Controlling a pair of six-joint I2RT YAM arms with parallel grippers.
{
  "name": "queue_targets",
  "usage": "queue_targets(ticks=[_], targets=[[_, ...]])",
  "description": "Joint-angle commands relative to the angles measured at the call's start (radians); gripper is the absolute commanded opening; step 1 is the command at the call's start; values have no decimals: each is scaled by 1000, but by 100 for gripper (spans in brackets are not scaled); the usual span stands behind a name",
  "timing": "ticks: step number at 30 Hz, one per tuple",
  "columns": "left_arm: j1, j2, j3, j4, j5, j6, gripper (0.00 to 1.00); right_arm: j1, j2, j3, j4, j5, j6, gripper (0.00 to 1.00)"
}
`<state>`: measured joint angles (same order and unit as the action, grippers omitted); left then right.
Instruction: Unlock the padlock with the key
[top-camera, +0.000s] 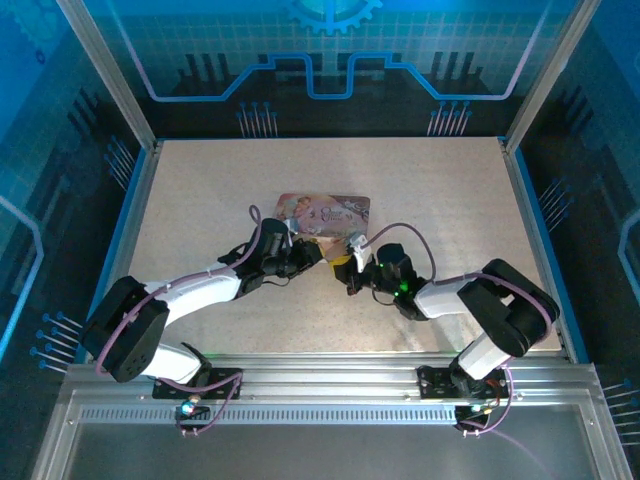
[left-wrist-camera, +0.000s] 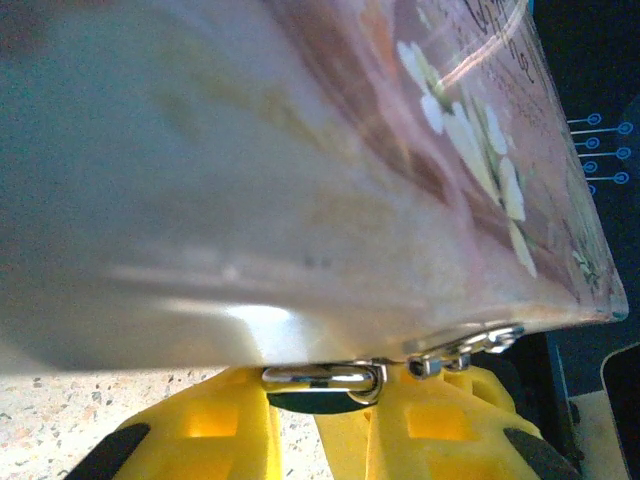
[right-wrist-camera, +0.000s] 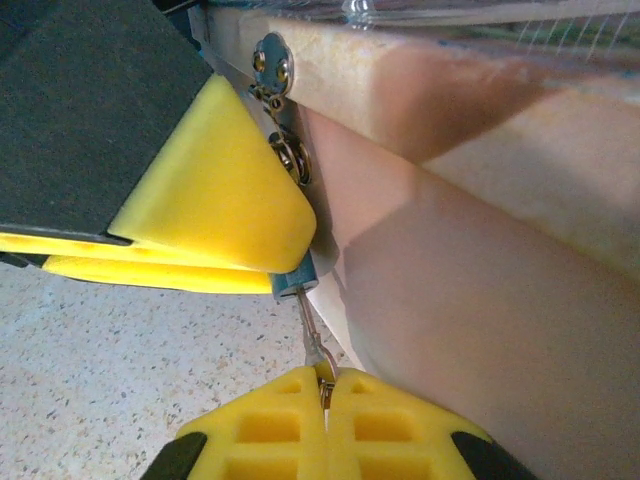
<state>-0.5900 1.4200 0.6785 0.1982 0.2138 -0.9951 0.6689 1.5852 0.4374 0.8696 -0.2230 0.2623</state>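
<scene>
The padlock hangs at the front edge of the pink tin, its silvery shackle across the top and its dark body below. My left gripper is shut on it, one yellow finger on each side. In the right wrist view the padlock's bluish end sticks out from under the left gripper's yellow fingers. The thin silvery key runs from that end down into my right gripper, which is shut on the key's head. The two grippers meet just in front of the tin.
The tin's side wall stands close on the right of the key, with its metal hasp above the padlock. Speckled tabletop lies below and to the left. Metal frame rails run along the table's near edge.
</scene>
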Motion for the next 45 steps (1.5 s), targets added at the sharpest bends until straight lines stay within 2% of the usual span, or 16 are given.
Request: queue_targets(ticks=[1,6,16,25,32,45], targets=[[-39,-26,29,42,167,-2,10,-9,17,75,148,-89,54,3],[-39,-23,26,46,168,-2,10,-31,30,77,160,-112,74,3],[-39,-29,32,37,179,-10,10,-9,41,73,122,29,-40,3],[-41,-38,28,33,188,-16,10,-10,74,89,138,30,-79,3],[-41,-34,24,39,188,-16,10,-46,91,109,148,-116,-53,3],[-41,-22,14,47,182,-12,10,-48,119,155,198,-184,17,3]])
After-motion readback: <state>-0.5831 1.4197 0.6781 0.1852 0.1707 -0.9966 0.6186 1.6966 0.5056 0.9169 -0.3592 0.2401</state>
